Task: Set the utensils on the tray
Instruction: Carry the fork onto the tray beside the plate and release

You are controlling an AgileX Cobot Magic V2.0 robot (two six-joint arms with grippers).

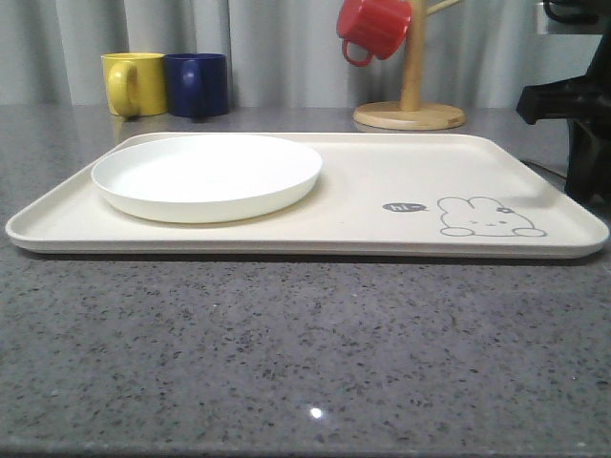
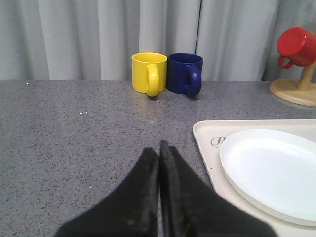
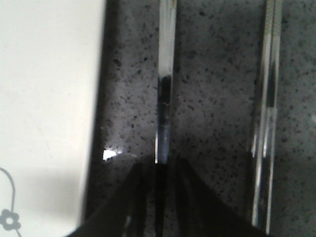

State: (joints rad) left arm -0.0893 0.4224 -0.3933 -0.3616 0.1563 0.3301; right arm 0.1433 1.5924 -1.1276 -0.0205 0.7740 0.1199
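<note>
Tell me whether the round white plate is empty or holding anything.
Empty. The round shallow white plate sits on the cream rectangular tray with a bare surface; the left wrist view shows the same plate with nothing on it.

Left claw closed above counter, beside tray holding plate.

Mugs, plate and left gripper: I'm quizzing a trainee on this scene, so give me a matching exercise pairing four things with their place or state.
Things:
1. red mug
2. yellow mug
3. white plate
4. left gripper

Places or states:
A. lying on the cream tray
B. shut, above bare countertop
C. hanging on the wooden stand
D. standing beside the blue mug

Pairs: 1-C, 2-D, 3-A, 4-B
</note>
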